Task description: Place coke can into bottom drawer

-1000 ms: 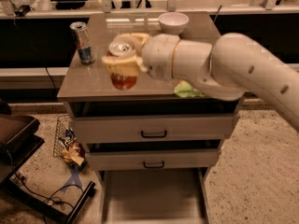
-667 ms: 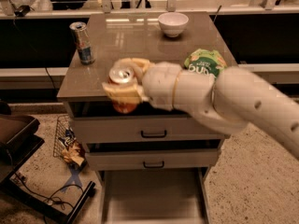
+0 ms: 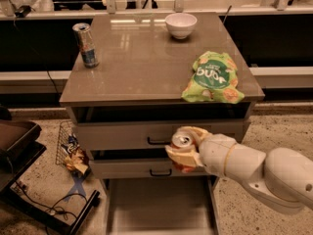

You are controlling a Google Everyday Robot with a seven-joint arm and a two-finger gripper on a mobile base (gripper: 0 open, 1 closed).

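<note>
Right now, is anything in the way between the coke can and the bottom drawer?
Nothing visible. The gripper holds the coke can in front of the upper drawers, above the open bottom drawer, whose floor shows nothing on it.

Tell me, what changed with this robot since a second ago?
The gripper, clamped on the coke can, carried it down from the cabinet top to the middle drawer, over the open bottom drawer. The blue can, white bowl and green bag stayed put.

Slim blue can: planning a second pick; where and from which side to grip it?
Upright near the tabletop's left edge, the slim blue can suits a front approach on its round wall. The end effector, before the drawers, holds the coke can.
</note>
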